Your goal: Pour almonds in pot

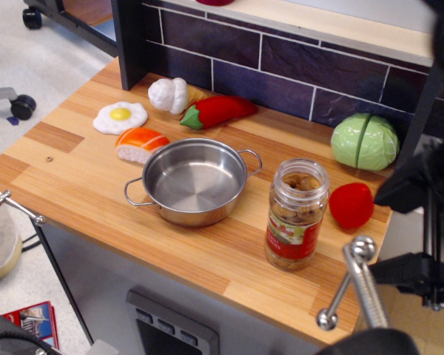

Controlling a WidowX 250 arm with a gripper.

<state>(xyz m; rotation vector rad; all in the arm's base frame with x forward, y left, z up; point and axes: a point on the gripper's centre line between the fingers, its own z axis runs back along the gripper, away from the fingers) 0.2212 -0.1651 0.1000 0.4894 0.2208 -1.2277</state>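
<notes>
The almonds fill a clear open jar (297,214) with a red-and-green label, standing upright on the wooden counter (74,177). The shiny steel pot (194,181) with two wire loop handles sits just left of the jar and is empty. My gripper (388,233) is at the far right edge of the view, off to the right of the jar and apart from it. Its two dark fingers (411,181) stand apart, with nothing between them.
A red toy tomato (351,205) sits right of the jar, with a green cabbage (365,142) behind it. A red pepper (218,111), white-topped ice cream cone, fried egg (120,117) and salmon sushi (141,143) lie behind the pot. A metal clamp handle (355,285) sticks up at the front right.
</notes>
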